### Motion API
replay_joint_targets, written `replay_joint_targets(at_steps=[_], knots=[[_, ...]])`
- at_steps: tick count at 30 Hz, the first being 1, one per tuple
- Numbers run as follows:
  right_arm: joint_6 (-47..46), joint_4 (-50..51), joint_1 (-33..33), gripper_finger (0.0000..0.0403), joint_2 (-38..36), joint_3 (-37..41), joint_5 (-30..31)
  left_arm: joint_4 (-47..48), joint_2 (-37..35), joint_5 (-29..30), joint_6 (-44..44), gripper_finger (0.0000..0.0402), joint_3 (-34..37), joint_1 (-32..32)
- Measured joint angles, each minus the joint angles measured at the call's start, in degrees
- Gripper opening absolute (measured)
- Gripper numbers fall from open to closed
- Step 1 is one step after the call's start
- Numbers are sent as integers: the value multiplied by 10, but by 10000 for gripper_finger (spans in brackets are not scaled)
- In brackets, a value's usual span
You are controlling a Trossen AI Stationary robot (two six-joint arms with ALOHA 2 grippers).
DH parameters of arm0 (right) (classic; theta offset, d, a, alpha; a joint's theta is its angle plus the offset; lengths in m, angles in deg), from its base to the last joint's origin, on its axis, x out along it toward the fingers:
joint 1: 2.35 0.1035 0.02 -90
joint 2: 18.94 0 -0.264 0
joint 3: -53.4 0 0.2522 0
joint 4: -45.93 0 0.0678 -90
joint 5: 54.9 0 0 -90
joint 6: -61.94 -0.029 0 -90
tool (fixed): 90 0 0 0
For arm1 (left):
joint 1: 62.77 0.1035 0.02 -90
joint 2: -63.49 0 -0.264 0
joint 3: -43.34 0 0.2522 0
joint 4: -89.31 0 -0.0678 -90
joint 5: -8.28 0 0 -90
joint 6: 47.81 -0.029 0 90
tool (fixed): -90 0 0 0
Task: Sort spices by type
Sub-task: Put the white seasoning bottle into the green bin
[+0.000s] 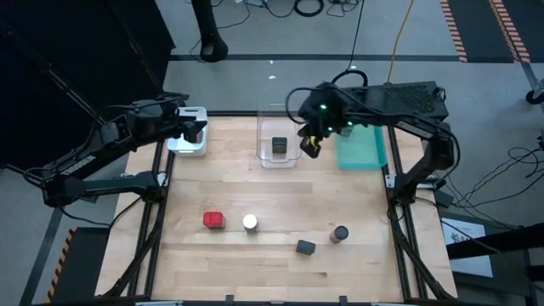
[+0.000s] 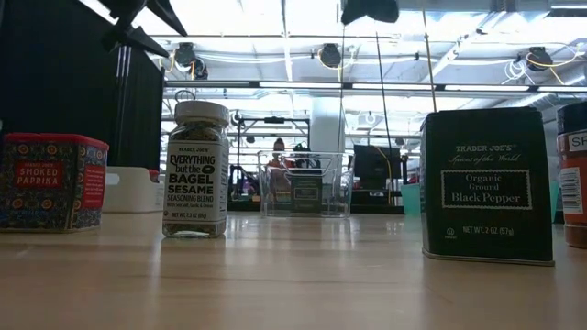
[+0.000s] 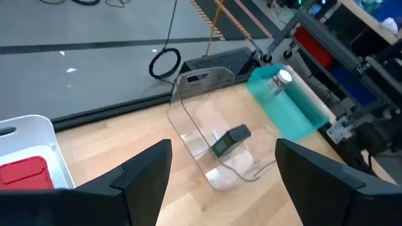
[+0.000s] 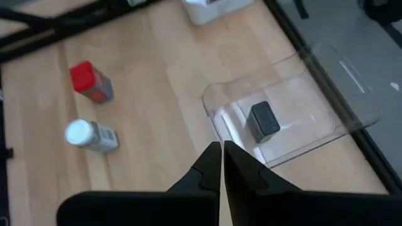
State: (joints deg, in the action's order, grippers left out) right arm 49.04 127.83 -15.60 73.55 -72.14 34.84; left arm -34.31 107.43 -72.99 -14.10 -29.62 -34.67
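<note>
Your right gripper is shut and empty beside the clear tray, your left gripper open and empty over the white tray — swing low and you risk clipping a tray wall, shoving it and the black tin.

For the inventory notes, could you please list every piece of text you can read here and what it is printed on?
"SMOKED PAPRIKA": red tin.
"TRADER JOE'S EVERYTHING but the BAGEL SESAME SEASONING BLEND": clear jar.
"TRADER JOE'S Spices of the World Organic Ground Black Pepper": dark tin.
A cut-off "SP": orange jar at the edge.
Too small to read: the small print on these labels, and the tin in the clear tray.
</note>
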Motion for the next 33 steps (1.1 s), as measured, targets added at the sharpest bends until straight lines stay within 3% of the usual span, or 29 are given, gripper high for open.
replay_joint_targets(at_steps=[4, 7, 10, 12, 17, 24, 28, 33], knots=[[-37, 6, 28, 0, -32, 0, 9, 1, 0, -27, -2, 288, 4, 0], [-46, 17, 48, 0, -54, 0, 35, -20, 0, -84, -1, 288, 4, -7], [-44, 29, 59, 0, -79, 0, 72, -55, 0, -152, 10, 288, 3, -38], [-39, 38, 59, 0, -99, 0, 85, -84, 2, -160, 33, 288, 3, -73], [-4, 41, 51, 0, -139, 0, 112, -167, 29, -119, 50, 284, 3, -182], [55, 66, 15, 0, -179, 0, 108, -294, 145, -18, 63, 278, -4, -323], [67, 96, 2, 0, -191, 0, 107, -266, 235, 40, 68, 278, -59, -383], [88, 106, -10, 0, -198, 0, 105, -93, 338, 66, 117, 278, -176, -428]])
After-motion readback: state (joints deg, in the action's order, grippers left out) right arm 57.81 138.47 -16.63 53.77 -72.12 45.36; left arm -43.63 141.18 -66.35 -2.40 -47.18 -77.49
